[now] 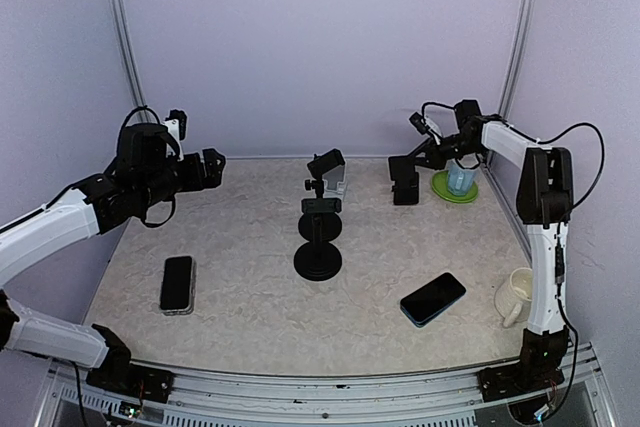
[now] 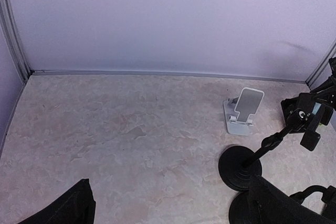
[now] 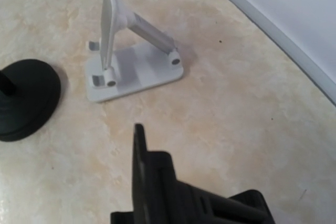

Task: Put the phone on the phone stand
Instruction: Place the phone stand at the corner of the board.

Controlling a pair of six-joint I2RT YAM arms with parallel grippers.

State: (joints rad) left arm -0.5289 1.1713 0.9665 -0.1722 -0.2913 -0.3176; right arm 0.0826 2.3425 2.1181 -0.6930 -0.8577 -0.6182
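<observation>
Marbled tabletop point(image 1: 240, 247), left hand point(image 1: 212, 169) wide with fingers point(image 2: 68, 208) cut off in wrist view, right hand point(image 1: 403, 173) pinched narrow, tips indistinct.

The desk point(image 1: 250, 297) was beige with marbled veining, the wall point(image 1: 320, 47) lilac. The lower-left phone point(image 1: 177, 284) was black, the lower-right phone point(image 1: 433, 298) dark with a blue edge. There were a white stand point(image 2: 242, 112), black stand point(image 1: 318, 247), green plate point(image 1: 440, 189), blue cup point(image 1: 461, 177) and cream mug point(image 1: 514, 295).

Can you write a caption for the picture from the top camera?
Left phone and right phone lie flat, the black stand between them empty.
</observation>
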